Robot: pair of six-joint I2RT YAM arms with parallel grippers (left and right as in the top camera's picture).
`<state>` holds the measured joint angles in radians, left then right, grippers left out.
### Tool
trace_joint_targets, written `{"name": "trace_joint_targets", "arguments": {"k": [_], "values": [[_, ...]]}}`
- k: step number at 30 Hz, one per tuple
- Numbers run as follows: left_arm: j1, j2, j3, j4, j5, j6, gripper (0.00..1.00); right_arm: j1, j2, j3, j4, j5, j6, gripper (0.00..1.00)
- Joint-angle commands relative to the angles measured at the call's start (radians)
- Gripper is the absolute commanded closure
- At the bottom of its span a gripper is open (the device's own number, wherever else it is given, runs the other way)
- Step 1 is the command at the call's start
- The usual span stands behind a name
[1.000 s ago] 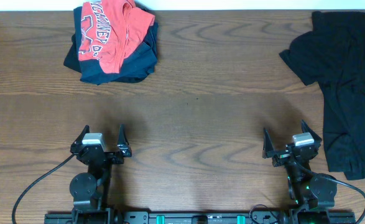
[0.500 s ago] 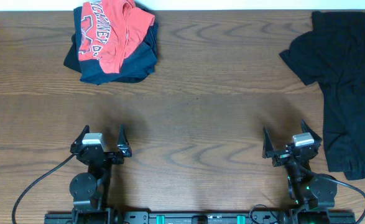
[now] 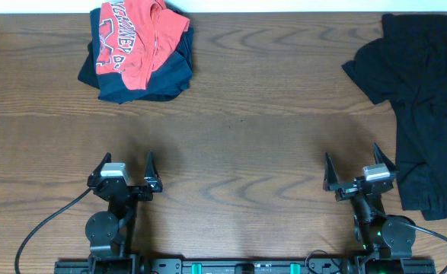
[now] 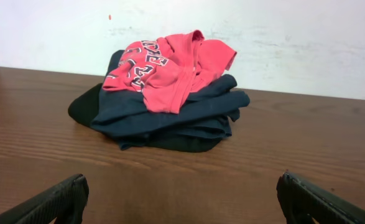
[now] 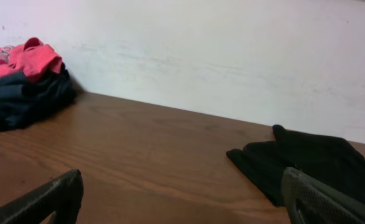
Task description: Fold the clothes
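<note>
Overhead view of a brown wood-grain surface (image 3: 246,137), with two robot arms at the bottom edge of the frame. The black T-shirt (image 3: 421,99) lies crumpled and unfolded along the right edge. It runs from the upper right corner down to the lower right, where its lower end is just beside the right arm. Neither arm touches it. In the upper left is a small pile, a red shirt (image 3: 132,38) with white lettering lying on top of a dark navy garment (image 3: 162,76). The pile and the black T-shirt are well apart.

The left end effector (image 3: 126,160) is in the lower left, with its two fingers spread wide apart and gripping nothing. The right end effector (image 3: 351,152) is in the lower right, with its fingers likewise spread wide and gripping nothing. Both point toward the top of the frame.

In the left wrist view, the pile sits at the centre of the frame in front of a white wall (image 4: 294,37), and the red shirt is draped over the navy garment. In the right wrist view, the black T-shirt lies flat on the wood at the right of the frame, and the pile shows at the far left edge
</note>
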<state>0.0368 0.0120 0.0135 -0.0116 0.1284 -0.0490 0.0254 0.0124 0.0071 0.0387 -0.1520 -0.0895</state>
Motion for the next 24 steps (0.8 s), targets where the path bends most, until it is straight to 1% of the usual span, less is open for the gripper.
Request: {"name": "trace_joint_targets", "arguments": {"k": [1,6,13,17,21,24], "values": [[0.001,-0.007,-0.009,-0.031,0.049,-0.015,0.02,-0.005,-0.006,-0.002,0.003,0.01,0.033,0.01],[0.001,-0.007,-0.008,-0.007,0.125,-0.035,0.02,-0.006,-0.006,-0.001,0.021,0.006,0.045,0.01],[0.001,-0.007,0.005,-0.008,0.13,-0.035,0.02,-0.006,-0.006,0.008,0.042,0.006,0.052,0.01],[0.001,-0.004,0.048,-0.041,0.13,-0.039,0.02,-0.006,-0.006,0.008,0.088,0.006,0.052,0.01],[0.001,0.046,0.118,-0.106,0.151,-0.039,0.02,-0.006,0.002,0.041,0.1,0.006,0.052,0.01],[0.001,0.127,0.171,-0.108,0.16,-0.039,0.02,-0.006,0.038,0.096,0.1,0.006,0.051,0.01]]}}
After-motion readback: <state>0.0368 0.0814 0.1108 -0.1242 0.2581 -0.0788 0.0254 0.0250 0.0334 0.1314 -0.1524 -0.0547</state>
